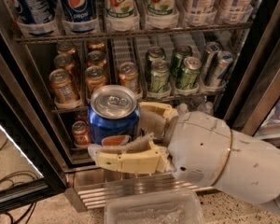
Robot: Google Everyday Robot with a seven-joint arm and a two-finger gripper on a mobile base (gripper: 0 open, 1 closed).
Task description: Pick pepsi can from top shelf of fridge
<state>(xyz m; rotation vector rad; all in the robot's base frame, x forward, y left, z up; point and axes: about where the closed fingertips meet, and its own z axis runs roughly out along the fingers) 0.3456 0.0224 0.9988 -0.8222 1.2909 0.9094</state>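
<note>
My gripper (119,134) is shut on the blue pepsi can (113,117), which has a silver top and pull tab. I hold it upright in front of the fridge's lower shelves, well below the top shelf (130,33). One cream finger (126,160) runs across the can's front, the other (156,110) behind it. The top shelf still holds blue pepsi cans (79,6) at the left and white-and-green cans (119,3) beside them. The fridge (32,111) stands open, its ribbed steel base (130,190) below my arm.
Orange-gold cans (88,73) and green cans (170,71) fill the middle shelf. A clear plastic bin (154,211) sits at the bottom front. The open door's edge (16,143) is at the left, with cables (4,181) on the floor. A black frame (261,78) stands at the right.
</note>
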